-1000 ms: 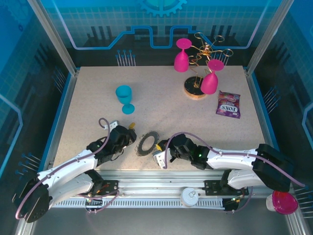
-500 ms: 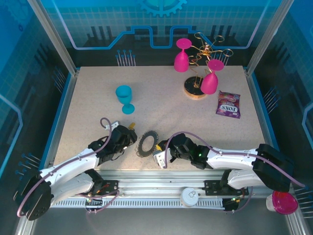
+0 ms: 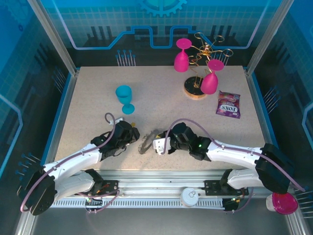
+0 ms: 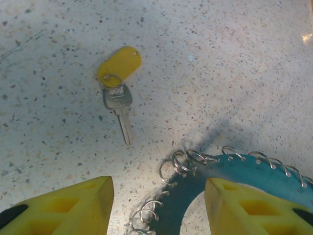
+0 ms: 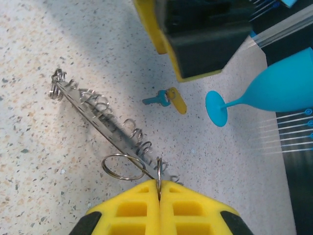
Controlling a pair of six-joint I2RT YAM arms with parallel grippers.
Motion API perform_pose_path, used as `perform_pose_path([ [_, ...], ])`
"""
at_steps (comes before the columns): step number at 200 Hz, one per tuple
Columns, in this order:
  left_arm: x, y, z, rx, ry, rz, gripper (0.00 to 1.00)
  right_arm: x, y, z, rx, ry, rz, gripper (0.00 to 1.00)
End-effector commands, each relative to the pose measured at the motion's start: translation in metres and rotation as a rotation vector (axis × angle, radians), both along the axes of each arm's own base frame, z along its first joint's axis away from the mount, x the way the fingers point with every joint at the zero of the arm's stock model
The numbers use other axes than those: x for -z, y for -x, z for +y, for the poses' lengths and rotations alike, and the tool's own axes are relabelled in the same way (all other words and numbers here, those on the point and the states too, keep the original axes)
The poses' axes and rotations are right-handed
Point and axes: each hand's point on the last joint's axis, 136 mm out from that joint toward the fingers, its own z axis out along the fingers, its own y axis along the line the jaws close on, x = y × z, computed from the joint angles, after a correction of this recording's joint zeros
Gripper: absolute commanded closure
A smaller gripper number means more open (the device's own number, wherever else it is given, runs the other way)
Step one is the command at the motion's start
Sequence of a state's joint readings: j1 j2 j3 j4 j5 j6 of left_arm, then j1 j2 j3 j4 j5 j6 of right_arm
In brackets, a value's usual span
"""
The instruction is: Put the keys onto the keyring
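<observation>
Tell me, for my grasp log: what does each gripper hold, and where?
The right gripper pinches the keyring by its coil-fringed rim; the left gripper holds nothing.

Twin white arms, the left arm (image 3: 73, 164) and the right arm (image 3: 234, 154), show black housings at their joints. A thin mauve cable (image 3: 182, 121) runs along each. A green light (image 3: 199, 145) glows on the right forearm. The left gripper (image 4: 157, 193) and right gripper (image 5: 159, 188) carry yellow moulded fingers (image 5: 137, 208) with recessed pockets and black corner patches.

bright cool light, soft shadow under the keyring (image 5: 105, 123), sharp.
</observation>
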State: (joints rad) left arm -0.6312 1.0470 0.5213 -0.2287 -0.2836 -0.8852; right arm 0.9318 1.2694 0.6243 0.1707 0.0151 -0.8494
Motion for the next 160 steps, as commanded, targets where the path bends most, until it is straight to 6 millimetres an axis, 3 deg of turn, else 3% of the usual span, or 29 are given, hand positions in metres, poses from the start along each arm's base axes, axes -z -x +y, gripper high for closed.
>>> perform_pose_path([
  [1,-0.027,-0.007,-0.013,0.134,-0.006,-0.101,0.49,-0.013,0.002,0.001,0.033,-0.081,0.17,1.0],
  [65,-0.07,0.023,-0.067,0.615,0.036,-0.462,0.46,-0.029,-0.005,0.0,0.079,-0.141,0.412,1.0],
  [102,-0.065,0.057,-0.092,0.878,-0.062,-0.593,0.41,-0.03,-0.006,-0.001,0.11,-0.132,0.511,1.0],
  [106,-0.065,0.059,-0.094,0.892,-0.063,-0.601,0.4,-0.041,-0.009,0.002,0.107,-0.15,0.502,1.0],
  [160,-0.078,0.055,-0.093,0.828,-0.03,-0.7,0.52,-0.045,-0.013,0.0,0.143,-0.147,0.54,1.0],
])
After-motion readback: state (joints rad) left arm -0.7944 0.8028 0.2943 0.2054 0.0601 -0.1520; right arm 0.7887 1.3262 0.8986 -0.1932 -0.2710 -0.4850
